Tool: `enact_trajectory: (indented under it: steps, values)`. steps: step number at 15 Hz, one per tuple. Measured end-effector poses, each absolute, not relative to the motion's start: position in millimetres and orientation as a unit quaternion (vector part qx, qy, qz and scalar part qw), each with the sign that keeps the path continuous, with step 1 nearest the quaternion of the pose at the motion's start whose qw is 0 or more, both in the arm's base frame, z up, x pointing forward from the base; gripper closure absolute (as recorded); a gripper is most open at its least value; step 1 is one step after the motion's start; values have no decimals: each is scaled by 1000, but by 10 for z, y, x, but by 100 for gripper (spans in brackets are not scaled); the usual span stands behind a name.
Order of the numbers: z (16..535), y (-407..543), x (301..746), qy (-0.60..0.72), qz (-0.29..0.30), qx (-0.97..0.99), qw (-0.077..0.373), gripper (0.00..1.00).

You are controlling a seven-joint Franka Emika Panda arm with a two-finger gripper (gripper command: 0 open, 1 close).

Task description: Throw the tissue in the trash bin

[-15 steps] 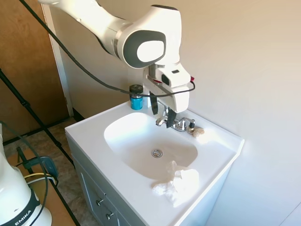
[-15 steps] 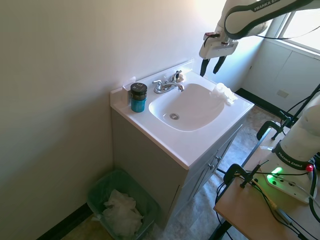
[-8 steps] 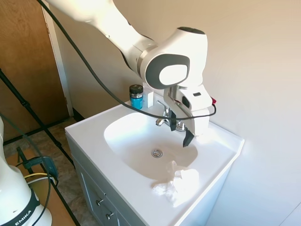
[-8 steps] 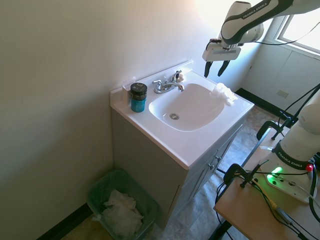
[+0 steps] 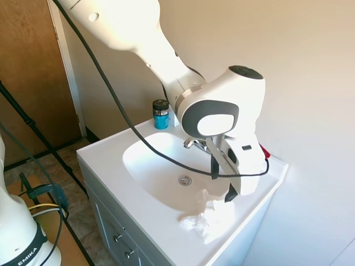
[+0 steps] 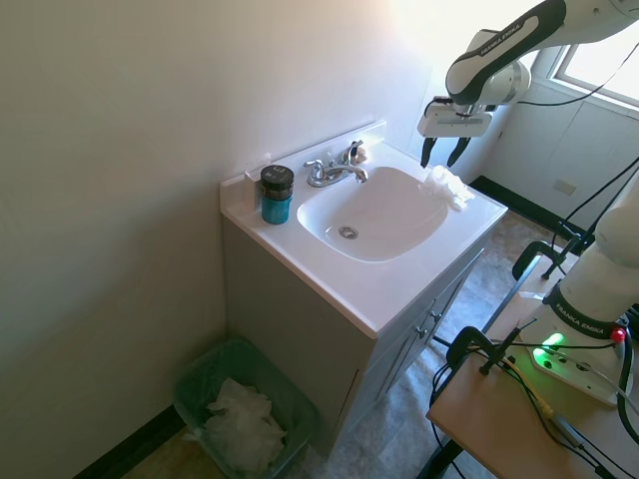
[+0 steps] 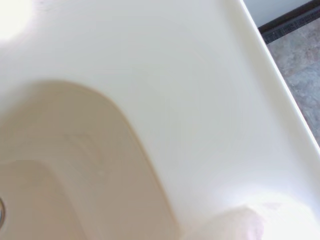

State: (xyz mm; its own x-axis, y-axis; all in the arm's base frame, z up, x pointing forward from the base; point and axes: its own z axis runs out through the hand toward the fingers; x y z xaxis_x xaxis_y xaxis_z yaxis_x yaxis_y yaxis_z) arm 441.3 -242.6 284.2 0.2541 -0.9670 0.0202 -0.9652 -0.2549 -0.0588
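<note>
I'm on the reach step, nothing grabbed yet. My gripper (image 6: pixel 443 156) hangs just above the tissue (image 6: pixel 445 186), fingers spread apart and empty, pointing down. In the first exterior view the gripper (image 5: pixel 222 187) sits at about 12 o'clock of the tissue (image 5: pixel 211 218), one dark fingertip (image 5: pixel 229 194) just over the wad's upper edge; I can't tell if it touches.

The tissue is a white crumpled wad on the flat rim of the sink (image 6: pixel 384 299), at the basin's edge on the side away from the faucet (image 6: pixel 330 172). From the drain (image 5: pixel 185 180) it lies around 5 o'clock in the first exterior view. The wrist view shows mostly bare sink top and the curve of the basin, with a blurry white-pink blob at the lower edge that is probably the tissue, too washed out to be sure.

The trash bin (image 6: pixel 247 412) is on the floor beside the cabinet, at about 7 o'clock of the sink in the second exterior view, well apart from the gripper, with white paper already in it. A blue jar (image 6: pixel 277 194) stands on the counter by the faucet, not in the way.

Next I judge: drop straight down a little, centre the wad between the fingers, close gently since soft paper squashes and can slip, then lift clear of the rim before swinging toward the bin
</note>
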Motion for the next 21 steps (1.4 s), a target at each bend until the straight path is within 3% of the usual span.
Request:
enact_trajectory:
  steps: [8, 9, 21]
  values:
    - [2510, -2588, 4242, 606, -5, -795, 18, 0]
    - [2495, -2582, 4228, 606, -4, -795, 18, 100]
    - [2421, -2569, 4206, 594, 0, -804, 23, 100]
